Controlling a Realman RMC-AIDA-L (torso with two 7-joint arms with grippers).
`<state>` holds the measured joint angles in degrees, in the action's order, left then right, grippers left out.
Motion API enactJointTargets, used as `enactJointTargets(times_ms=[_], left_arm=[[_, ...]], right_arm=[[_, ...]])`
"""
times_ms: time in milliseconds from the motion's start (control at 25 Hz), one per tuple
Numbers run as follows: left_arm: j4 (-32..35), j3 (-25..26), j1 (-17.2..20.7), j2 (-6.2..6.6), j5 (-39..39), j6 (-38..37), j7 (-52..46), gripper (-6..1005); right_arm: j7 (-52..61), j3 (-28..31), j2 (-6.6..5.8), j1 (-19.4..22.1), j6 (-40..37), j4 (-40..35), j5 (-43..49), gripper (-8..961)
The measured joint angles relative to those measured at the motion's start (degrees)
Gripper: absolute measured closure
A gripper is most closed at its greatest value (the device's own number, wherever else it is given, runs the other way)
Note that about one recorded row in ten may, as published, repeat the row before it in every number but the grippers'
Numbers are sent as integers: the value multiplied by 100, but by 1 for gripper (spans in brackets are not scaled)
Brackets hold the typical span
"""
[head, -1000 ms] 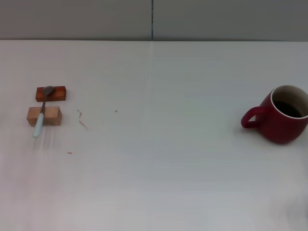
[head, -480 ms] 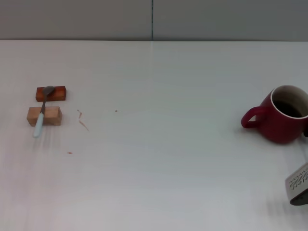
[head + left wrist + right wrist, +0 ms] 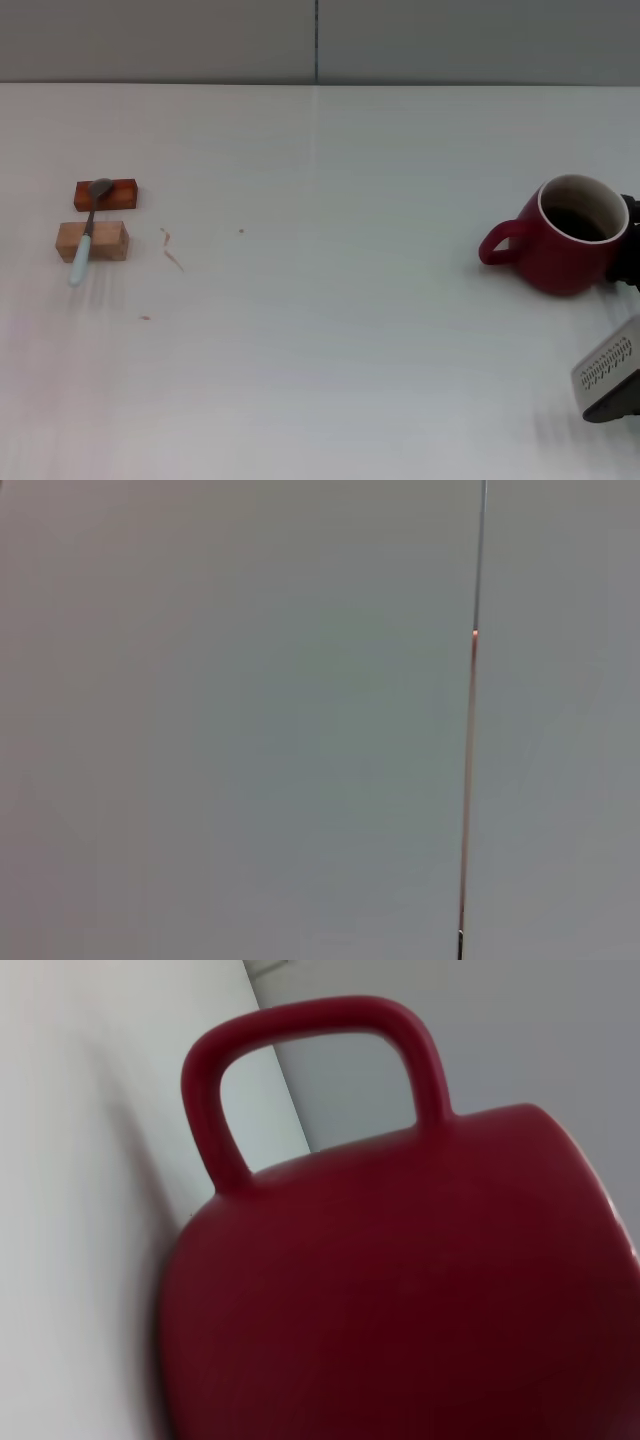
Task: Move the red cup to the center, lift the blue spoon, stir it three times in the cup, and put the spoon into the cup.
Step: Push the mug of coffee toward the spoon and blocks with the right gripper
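Observation:
The red cup (image 3: 558,245) stands at the right of the white table (image 3: 320,330), its handle pointing left; it fills the right wrist view (image 3: 400,1280) from very close. My right gripper (image 3: 629,245) shows as a dark part against the cup's right side at the picture's edge, with its grey wrist block (image 3: 608,378) nearer me. The blue spoon (image 3: 85,240) lies far left, its grey bowl on an orange-red block (image 3: 105,195) and its pale handle across a tan block (image 3: 93,241). The left arm is out of view.
The table's far edge meets a grey wall (image 3: 320,40) with a vertical seam. A few small reddish specks (image 3: 172,258) lie right of the blocks. The left wrist view holds only a plain grey surface (image 3: 250,730) with a thin seam.
The right gripper came in from the right edge and reached the cup. The cup has slid a short way left with the gripper against it. The spoon and blocks have not moved.

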<state>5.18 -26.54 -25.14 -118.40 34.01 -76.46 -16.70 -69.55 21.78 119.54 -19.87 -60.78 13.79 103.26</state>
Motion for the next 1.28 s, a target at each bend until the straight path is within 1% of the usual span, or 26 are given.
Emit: enactJointTargets(times_ms=[680, 840, 1280], left_arm=[[15, 0, -43, 9, 0, 0, 0, 166], [12, 0, -44, 2, 0, 0, -2, 167], [8, -9, -44, 1, 0, 0, -135, 168]], right_arm=[[-20, -78, 17, -418, 363, 451, 1, 892], [-18, -170, 18, -536, 489, 601, 1, 891], [7, -203, 19, -664, 768, 931, 1, 888]])
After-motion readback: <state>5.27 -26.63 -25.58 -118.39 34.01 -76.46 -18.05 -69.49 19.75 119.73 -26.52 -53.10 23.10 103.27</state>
